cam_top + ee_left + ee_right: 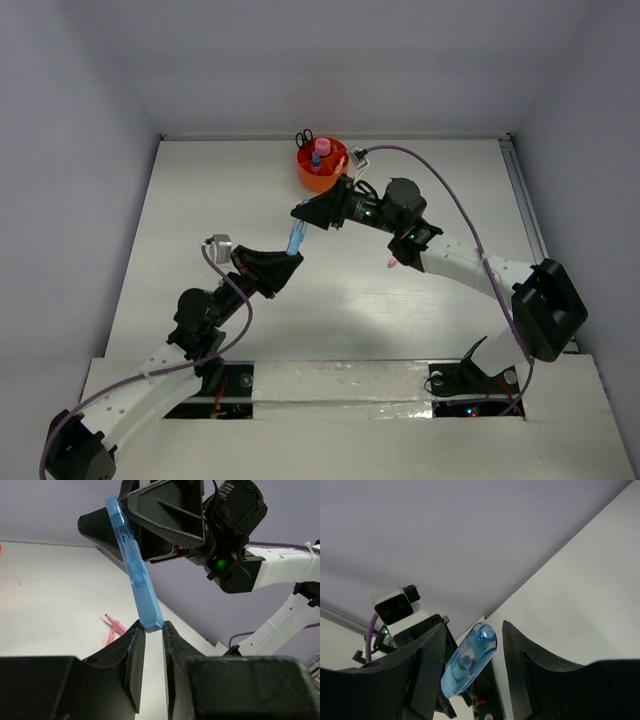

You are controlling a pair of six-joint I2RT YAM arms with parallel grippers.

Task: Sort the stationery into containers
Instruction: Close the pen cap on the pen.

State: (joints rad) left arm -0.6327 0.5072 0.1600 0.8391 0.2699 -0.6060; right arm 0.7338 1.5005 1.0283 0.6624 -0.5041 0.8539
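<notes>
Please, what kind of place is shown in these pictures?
Probably a robotics lab test cell: a white table boxed in by plain grey walls, two robot arms bolted at its edge, and an orange tub of stationery.

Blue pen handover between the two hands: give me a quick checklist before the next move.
1. Left hand pinches the lower end of the blue pen: ok.
2. Pen's upper end sits inside the right hand: ok.
3. Right hand shut on the pen: not ok; it is open, with gaps on either side.
4. Free slot in the orange tub: cannot tell; scissors and a pink-capped bottle stick up from it.
5. All stationery sorted: not ok; a pink piece lies on the table.
</notes>
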